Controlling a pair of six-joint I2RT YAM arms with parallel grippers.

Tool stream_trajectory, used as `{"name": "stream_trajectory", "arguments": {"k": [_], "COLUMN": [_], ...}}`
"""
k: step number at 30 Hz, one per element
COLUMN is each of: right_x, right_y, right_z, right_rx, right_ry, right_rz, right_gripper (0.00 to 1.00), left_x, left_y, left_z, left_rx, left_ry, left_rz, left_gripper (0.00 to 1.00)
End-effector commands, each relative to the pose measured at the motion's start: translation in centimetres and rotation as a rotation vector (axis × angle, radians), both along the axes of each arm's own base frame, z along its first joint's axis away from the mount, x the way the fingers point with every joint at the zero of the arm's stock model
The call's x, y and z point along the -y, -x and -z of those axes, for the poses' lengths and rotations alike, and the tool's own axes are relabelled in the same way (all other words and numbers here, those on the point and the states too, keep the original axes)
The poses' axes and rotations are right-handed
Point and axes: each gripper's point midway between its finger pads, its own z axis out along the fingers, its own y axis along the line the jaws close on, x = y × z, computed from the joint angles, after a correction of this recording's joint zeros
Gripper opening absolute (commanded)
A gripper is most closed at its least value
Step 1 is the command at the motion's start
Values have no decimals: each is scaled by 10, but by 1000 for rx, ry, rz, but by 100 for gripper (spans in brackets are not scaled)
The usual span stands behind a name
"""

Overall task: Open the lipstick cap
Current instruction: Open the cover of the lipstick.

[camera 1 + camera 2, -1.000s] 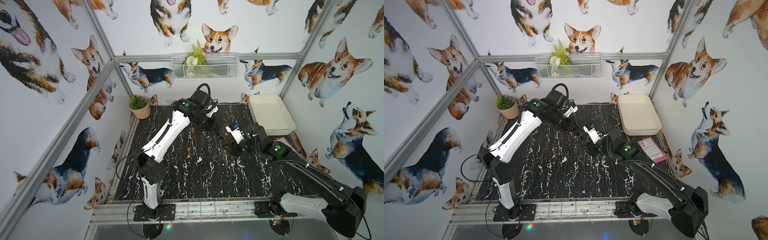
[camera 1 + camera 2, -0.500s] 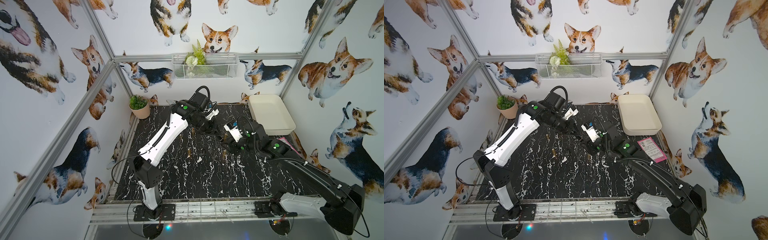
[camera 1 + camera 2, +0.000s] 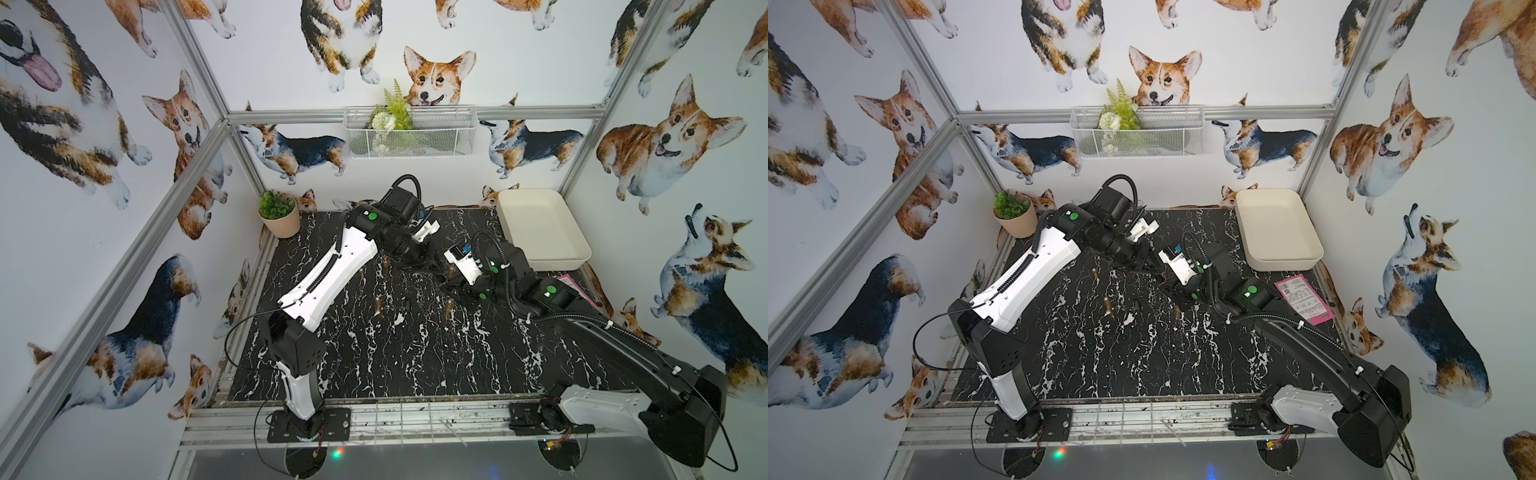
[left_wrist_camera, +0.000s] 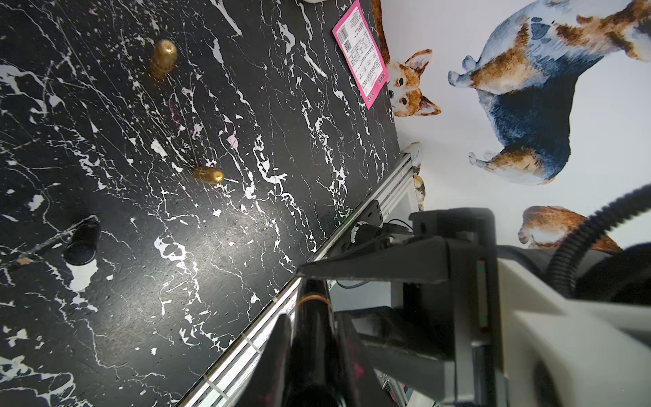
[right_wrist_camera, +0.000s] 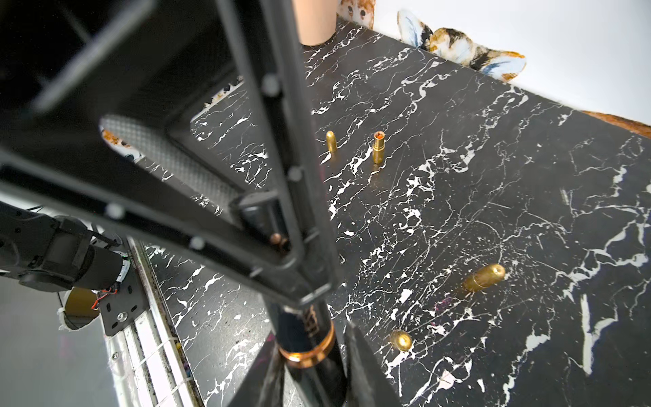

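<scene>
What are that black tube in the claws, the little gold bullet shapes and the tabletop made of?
Black tube: glossy, probably plastic, mirror-like reflections; copper-coloured metallic-looking band. Gold pieces: shiny, metal or metallised plastic, can't tell. Tabletop: black marble look with white veins, scuffed; possibly a printed sheet.
</scene>
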Motion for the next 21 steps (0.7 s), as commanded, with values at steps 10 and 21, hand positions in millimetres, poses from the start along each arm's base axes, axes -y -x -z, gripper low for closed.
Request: {"name": "stream_trajectory", "arguments": {"k": [10, 21], "right_x": [0, 3], "right_y": [5, 13], "right_z": [-4, 3], "right_rx": [8, -25], "right_ry": [-9, -3], "right_rz": [-20, -25], "right_gripper": [19, 7], "left_x": [3, -5], "left_y": [-7, -23], "left_z": [-3, -7], "left_rx": [0, 34], "left_ry": [15, 2], "left_rz": [5, -38], "left_gripper": [0, 0]}}
